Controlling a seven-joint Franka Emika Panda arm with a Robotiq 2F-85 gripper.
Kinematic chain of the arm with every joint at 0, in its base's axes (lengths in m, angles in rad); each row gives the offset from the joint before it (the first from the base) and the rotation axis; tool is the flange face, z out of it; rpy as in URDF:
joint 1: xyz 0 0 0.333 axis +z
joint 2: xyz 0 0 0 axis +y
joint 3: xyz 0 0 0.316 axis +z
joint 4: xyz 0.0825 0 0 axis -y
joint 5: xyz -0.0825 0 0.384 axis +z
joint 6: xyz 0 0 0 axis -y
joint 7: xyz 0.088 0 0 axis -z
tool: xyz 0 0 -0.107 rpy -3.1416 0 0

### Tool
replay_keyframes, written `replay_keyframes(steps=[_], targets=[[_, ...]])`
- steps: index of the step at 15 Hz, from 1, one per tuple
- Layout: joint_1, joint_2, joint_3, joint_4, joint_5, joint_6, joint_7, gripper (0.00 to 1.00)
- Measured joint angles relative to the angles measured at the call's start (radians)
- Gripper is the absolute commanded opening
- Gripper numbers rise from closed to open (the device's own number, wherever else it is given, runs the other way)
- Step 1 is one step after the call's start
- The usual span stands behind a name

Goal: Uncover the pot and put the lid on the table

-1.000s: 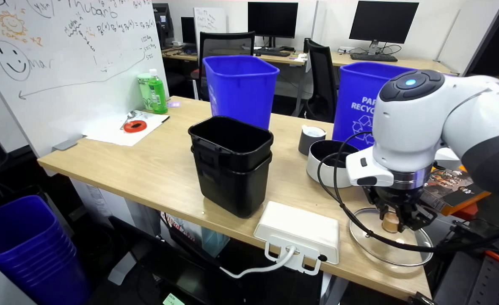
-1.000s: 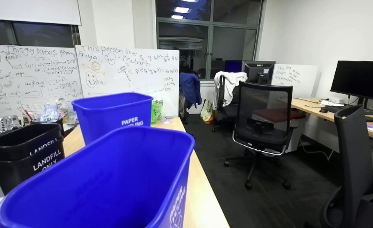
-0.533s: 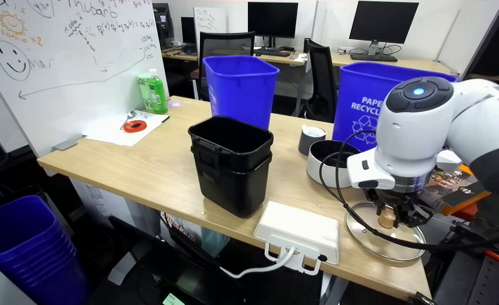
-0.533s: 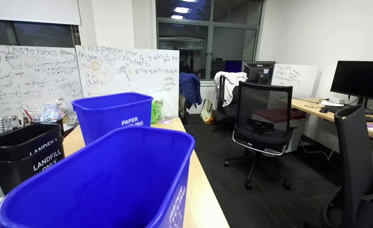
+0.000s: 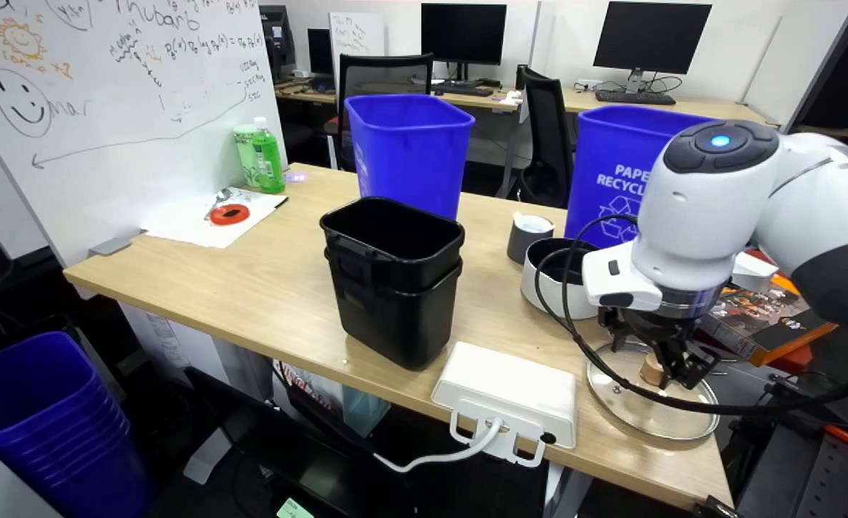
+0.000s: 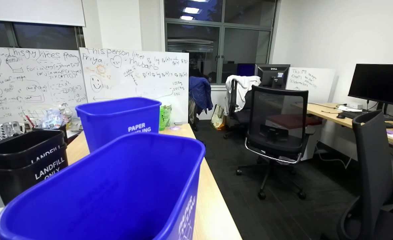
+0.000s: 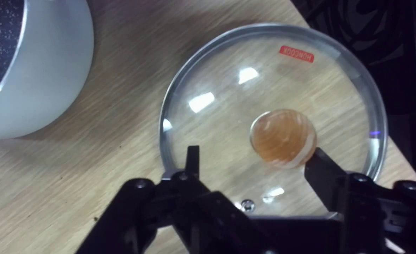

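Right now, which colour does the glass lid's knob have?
The lid knob is orange-brown; it shows best in the wrist view.

In an exterior view I see a white wall (image 6: 353, 40), a dark carpeted floor (image 6: 224, 166) and a black mesh-backed chair (image 6: 277, 126); partly behind a scribbled whiteboard (image 6: 134, 78) stands a dark window (image 6: 221, 41), bright lights (image 6: 191, 10) mirrored in its glass.

In your wrist view the lid (image 7: 229, 130) looks like clear, glossy glass with a shiny metal rim, and its knob (image 7: 283, 137) shows polished, wood-like grain. The pot (image 7: 56, 67) is smooth outside with a soft sheen and speckled inside. Your table (image 7: 35, 183) is grained wood. In both exterior views you see smooth, plastic-looking recycling bins (image 5: 409, 158) and a mesh chair back (image 6: 278, 113); an exterior view shows you a paper sheet (image 5: 193, 226).
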Motion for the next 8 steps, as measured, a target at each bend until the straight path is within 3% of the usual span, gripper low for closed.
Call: replay_keyframes(steps=[5, 8], targets=[[-0.053, -0.012, 0.042, 0.021, 0.348, 0.073, -0.294, 1.00], [-0.074, 0.007, 0.058, 0.021, 0.365, 0.090, -0.307, 1.00]])
